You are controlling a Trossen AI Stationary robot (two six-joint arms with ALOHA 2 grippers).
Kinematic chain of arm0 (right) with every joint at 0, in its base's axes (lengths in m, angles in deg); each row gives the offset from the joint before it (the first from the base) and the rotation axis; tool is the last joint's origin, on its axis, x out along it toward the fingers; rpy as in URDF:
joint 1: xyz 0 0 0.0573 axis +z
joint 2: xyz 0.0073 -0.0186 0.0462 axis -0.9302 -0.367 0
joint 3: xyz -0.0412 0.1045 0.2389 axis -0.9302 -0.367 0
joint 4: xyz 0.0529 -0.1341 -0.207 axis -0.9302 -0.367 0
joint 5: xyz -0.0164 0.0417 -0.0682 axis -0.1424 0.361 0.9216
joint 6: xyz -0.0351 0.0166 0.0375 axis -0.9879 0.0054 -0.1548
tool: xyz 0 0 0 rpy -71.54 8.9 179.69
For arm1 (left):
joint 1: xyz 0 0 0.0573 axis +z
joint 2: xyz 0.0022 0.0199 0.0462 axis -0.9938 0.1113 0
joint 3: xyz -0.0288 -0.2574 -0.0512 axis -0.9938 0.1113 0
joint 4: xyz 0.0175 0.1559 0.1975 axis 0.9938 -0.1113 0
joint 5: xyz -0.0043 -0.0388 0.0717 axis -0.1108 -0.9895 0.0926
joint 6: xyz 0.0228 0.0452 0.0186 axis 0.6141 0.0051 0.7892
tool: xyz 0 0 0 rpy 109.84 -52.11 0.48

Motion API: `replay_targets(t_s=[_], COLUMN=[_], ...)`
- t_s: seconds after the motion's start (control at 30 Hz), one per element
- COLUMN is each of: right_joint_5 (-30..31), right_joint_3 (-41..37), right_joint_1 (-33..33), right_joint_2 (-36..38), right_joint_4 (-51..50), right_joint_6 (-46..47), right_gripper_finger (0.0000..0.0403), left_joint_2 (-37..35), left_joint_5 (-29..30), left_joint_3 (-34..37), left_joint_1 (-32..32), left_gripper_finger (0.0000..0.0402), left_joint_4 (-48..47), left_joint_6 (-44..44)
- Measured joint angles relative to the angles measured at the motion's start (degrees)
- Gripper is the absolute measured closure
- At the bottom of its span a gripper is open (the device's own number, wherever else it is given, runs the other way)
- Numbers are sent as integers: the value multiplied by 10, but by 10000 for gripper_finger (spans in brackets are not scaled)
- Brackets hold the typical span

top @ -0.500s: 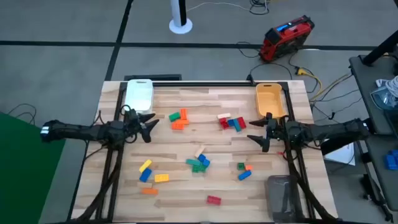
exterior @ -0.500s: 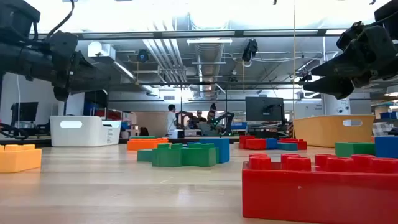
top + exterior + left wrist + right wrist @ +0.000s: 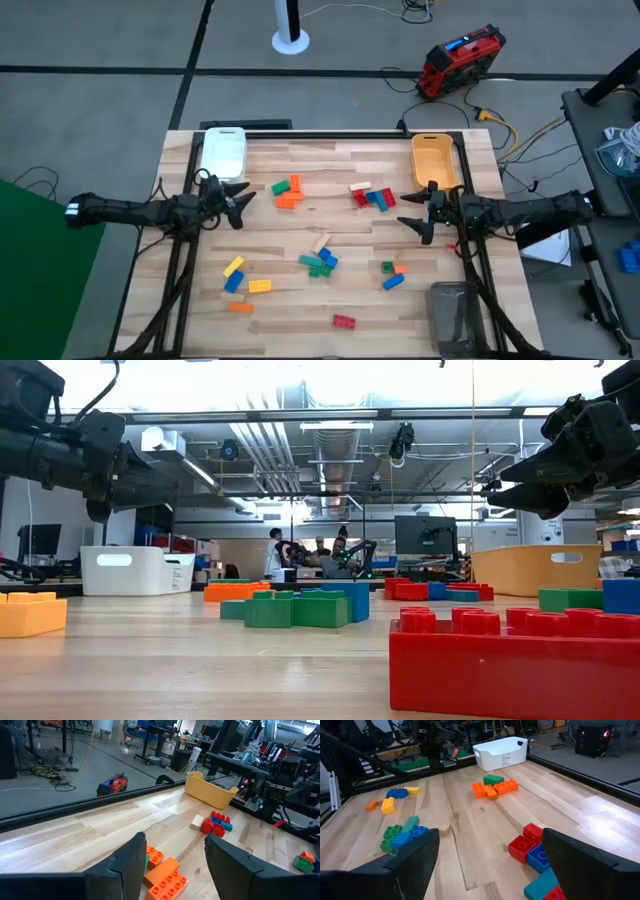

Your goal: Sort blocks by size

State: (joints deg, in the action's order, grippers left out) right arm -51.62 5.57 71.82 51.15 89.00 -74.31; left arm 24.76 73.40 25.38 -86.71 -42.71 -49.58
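Blocks lie scattered on the wooden table (image 3: 340,260): an orange and green cluster (image 3: 288,192), a red, blue and beige cluster (image 3: 372,196), a green and blue heap (image 3: 319,262) in the middle, yellow and blue ones (image 3: 240,275) near left, a red one (image 3: 343,321) at the near edge. My left gripper (image 3: 243,203) hovers open at the left, pointing at the orange cluster (image 3: 162,870). My right gripper (image 3: 412,212) hovers open at the right, above the red and blue blocks (image 3: 532,852). Both hold nothing.
A white bin (image 3: 224,152) stands at the far left corner, an orange-yellow bin (image 3: 435,160) at the far right, a grey bin (image 3: 455,315) at the near right corner. People move in the room beyond the table (image 3: 320,560).
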Motion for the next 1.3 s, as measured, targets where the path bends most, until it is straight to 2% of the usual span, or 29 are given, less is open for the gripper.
replay_targets(t_s=[0.8, 1.0, 1.17, 1.3], right_joint_5=[0, 2, 2, 2], right_joint_3=[0, -1, -1, -1], right_joint_1=[0, 0, 0, 0], right_joint_2=[0, 0, 0, 0], right_joint_4=[0, 17, 18, 19], right_joint_6=[-3, -154, -206, -189], right_gripper_finger=[60, 60, 60, 60], left_joint_2=[0, 0, 0, 0], left_joint_5=[0, 0, 0, 0], left_joint_3=[0, 0, 0, 0], left_joint_1=[0, 0, 0, 0], left_gripper_finger=[221, 221, 221, 221], left_joint_4=[0, 0, 0, 0], left_joint_6=[0, 0, 0, 0])
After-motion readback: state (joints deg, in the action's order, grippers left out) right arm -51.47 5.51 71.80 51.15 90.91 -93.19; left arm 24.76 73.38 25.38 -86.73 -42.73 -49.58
